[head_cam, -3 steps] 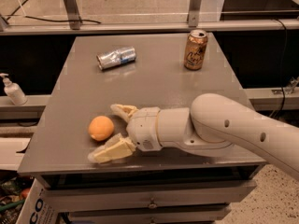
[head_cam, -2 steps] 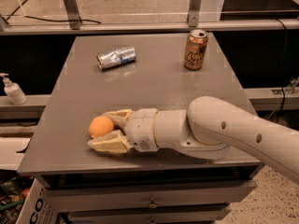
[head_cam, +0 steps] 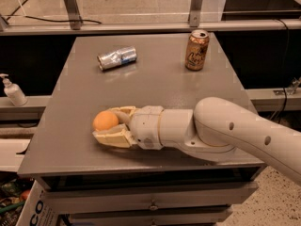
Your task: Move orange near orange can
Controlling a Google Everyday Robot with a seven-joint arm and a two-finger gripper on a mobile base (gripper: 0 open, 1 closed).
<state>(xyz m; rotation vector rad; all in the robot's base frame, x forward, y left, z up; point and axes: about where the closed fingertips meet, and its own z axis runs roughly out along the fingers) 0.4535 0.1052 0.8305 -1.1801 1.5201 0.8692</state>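
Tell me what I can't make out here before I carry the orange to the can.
Camera view only:
- orange: right side hidden by the gripper holding it at the table's front left.
- Surface beneath the arm: hidden by it.
- arm: cut off by the right edge.
- orange can: lettering too small to read.

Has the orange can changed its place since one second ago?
No. The orange can stands where it stood, by the table's far right corner. The gripper, near the front edge, is shut on the orange.
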